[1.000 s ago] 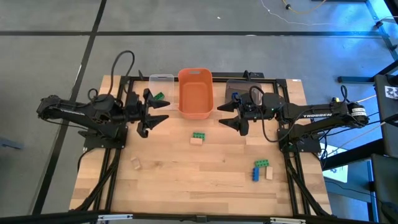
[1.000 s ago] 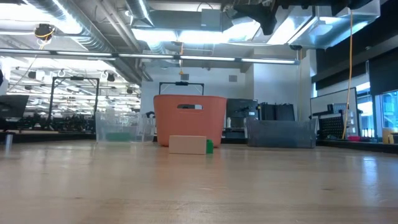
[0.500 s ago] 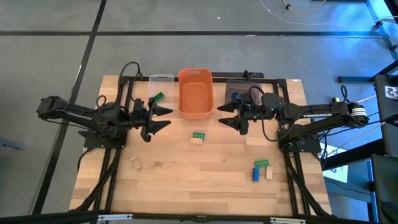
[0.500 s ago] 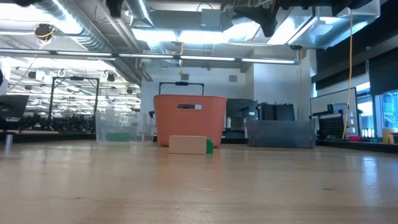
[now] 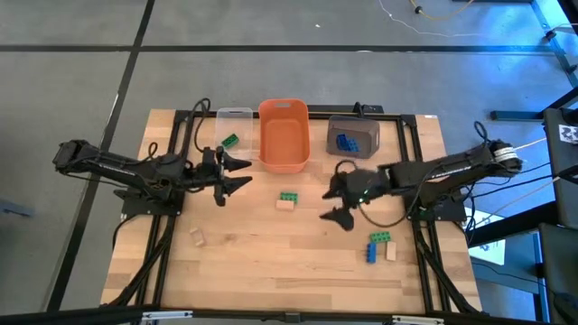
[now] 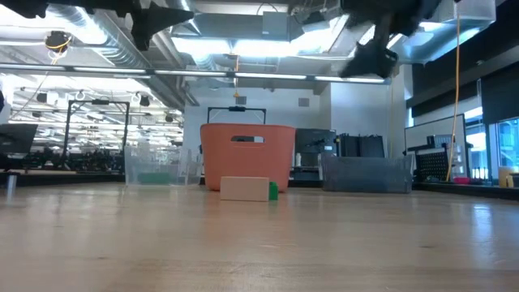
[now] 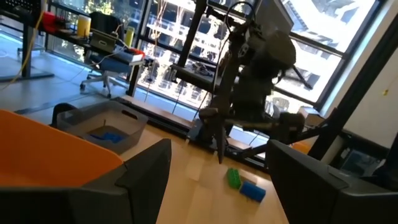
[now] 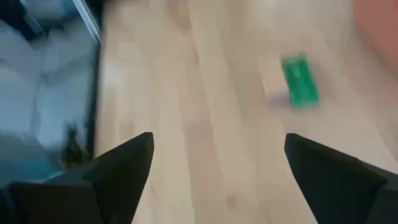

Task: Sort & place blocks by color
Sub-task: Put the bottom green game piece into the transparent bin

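A green block beside a beige block [image 5: 288, 199] lies mid-table and also shows in the right wrist view [image 8: 299, 81] and the low view [image 6: 246, 188]. A beige block [image 5: 196, 236] lies near left. A green, a blue and a beige block [image 5: 379, 246] lie near right. A green block [image 5: 230, 141] lies in the clear bin, and blue blocks [image 5: 346, 142] lie in the grey bin. My left gripper [image 5: 237, 173] hangs open and empty left of the green-and-beige pair. My right gripper [image 5: 335, 202] hangs open and empty to the right of that pair, above the table.
The clear bin [image 5: 234, 125], the orange bin [image 5: 284, 134] and the grey bin [image 5: 353, 135] stand in a row at the far edge. Black frame rails [image 5: 172, 235] run along the table's sides. Bare wood [image 5: 280, 262] lies between the loose blocks.
My right gripper has swung from beside the grey bin toward the table's near edge and turned, staying open. My left gripper has crept toward the table's right, toward the green-and-beige pair, still open. No block has moved.
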